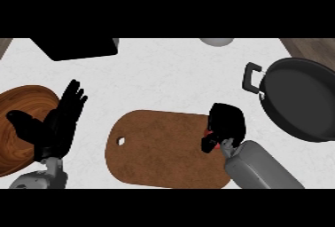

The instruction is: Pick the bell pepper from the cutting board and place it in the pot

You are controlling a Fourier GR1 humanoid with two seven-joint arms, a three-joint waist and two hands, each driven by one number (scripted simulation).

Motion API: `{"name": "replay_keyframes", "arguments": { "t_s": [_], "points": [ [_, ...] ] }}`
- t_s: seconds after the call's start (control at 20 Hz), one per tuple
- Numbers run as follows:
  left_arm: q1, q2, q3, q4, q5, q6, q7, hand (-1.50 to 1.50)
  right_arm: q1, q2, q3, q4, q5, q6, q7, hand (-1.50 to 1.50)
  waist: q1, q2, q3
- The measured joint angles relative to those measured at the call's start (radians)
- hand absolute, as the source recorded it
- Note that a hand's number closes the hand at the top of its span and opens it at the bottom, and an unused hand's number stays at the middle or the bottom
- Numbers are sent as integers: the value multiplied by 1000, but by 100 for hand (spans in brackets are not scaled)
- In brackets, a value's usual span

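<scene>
Bell pepper [208, 133] shows only as a sliver of red at the right edge of the cutting board [163, 150], almost wholly hidden under the right robot hand [226, 126]. That robot hand is curled down over it, fingers wrapped round the pepper, so it looks to be grasping the pepper, which sits at or just above the board's surface; whether it has left the board I cannot tell.

The left robot hand [59, 122] rests open, fingers straight and pointing up, at the left side of the view over the rim of a round wooden plate [20, 133]. It takes no part in the job.

The pot [297, 99], dark and wide with a handle toward the board, stands on the white worktop [163, 75] to the right and a little beyond the right robot hand, apart from the board.

By my reading, the step in hand is the grasp itself, or the start of the lift. The next move calls for raising the pepper clear of the board, carrying it rightward and away over the pot's near rim and handle, then letting go once it hangs above the dark interior.
</scene>
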Motion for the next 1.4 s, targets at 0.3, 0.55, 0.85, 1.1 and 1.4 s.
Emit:
{"name": "replay_keyframes", "arguments": {
  "t_s": [0.3, 0.55, 0.85, 1.1, 1.4],
  "points": [
    [52, 11, 28, -27, 5, 10, -3, 0, 168, -268, -311, -59, -9, -126, 12, 150, -40, -13, -3],
    [60, 16, 26, -47, 11, -2, 2, 0, 342, -431, -503, -261, -44, -178, -5, 150, -18, -12, -6],
    [75, 16, 14, -59, 18, -23, -4, 0, 508, -568, -702, -593, -87, -176, -8, 150, 11, -9, -8],
    [39, 6, -3, -45, 13, -30, 5, 0, 579, -631, -903, -806, -174, -142, -23, 150, 50, 1, -7],
    [-24, -1, -15, -18, 11, -56, 18, 0, 533, -669, -1111, -863, -338, -25, -20, 150, 101, 13, -7]
  ]
}}
